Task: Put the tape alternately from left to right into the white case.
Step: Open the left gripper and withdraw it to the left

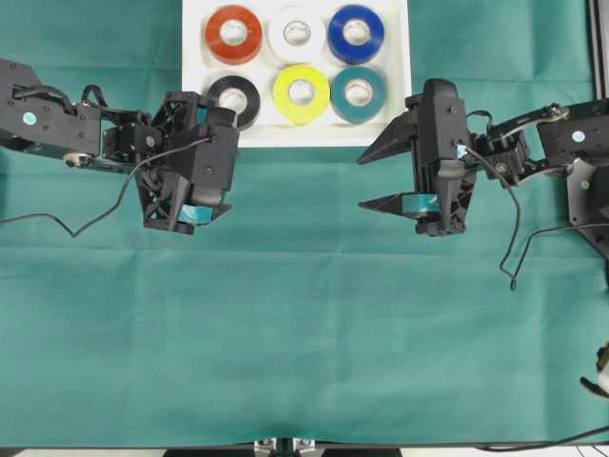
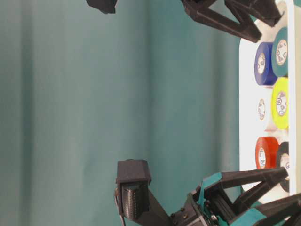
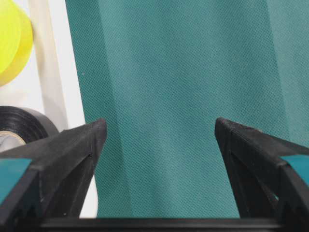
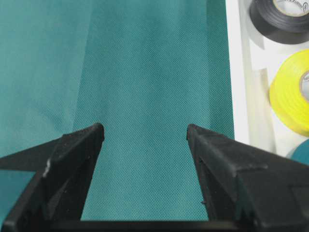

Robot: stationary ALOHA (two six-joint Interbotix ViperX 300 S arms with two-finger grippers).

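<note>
- Nearest the camera edge in the overhead view, green cloth [image 1: 304, 343] covers the bench, nothing lying on the bare stretch.
- Left claw [image 1: 183, 217] hangs over the cloth, just below the lower-left corner of the white case [image 1: 195, 95]; jaws spread wide, nothing between them, only cloth seen through the gap in the left wrist view.
- Right claw [image 1: 367, 181] sits over the cloth below the case's lower-right corner, fingers pointing toward the middle; jaws spread, holding nothing.
- Loose black cables trail from both arms onto the cloth.
- Further back, the white case rests on the cloth at the top centre, with all six rolls of tape inside, two rows of three.
- Near row, left to right: black roll [image 1: 234, 98], yellow roll [image 1: 302, 93], teal roll [image 1: 358, 93].
- Far row, left to right: red roll [image 1: 233, 34], white roll [image 1: 296, 34], blue roll [image 1: 356, 33].
- Rolls lie flat, cores up, close to each other; can't tell whether neighbours touch.
- Left claw's body overlaps the black roll's lower edge from overhead; contact can't be told.
</note>
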